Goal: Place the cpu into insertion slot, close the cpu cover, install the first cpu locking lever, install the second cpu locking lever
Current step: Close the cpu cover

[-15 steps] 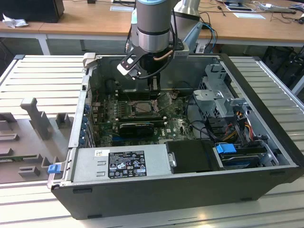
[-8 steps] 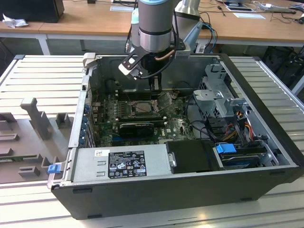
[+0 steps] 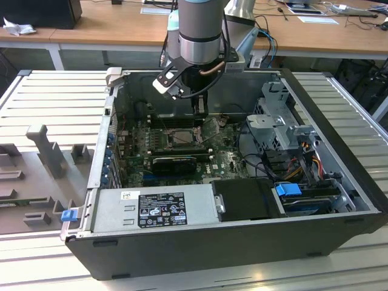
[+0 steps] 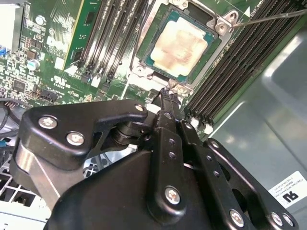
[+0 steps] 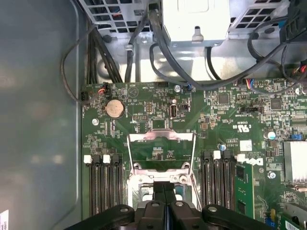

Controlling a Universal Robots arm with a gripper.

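Cpu (image 4: 180, 45): pale square chip, seated flat in the insertion slot (image 4: 199, 13) on the green board, inside an open computer case (image 3: 242, 245) on a ribbed worktop (image 3: 54, 91). Cpu cover (image 5: 161, 137): swung open, clear of the slot, board visible through its cut-out. Pincer (image 4: 169, 93): fingers pressed together, nothing seen between them, tip at the slot's edge just beside the chip.

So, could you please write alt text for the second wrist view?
The cpu lies uncovered in the slot on a green board. The black gripper, fingers shut, has its tip by the slot's edge.
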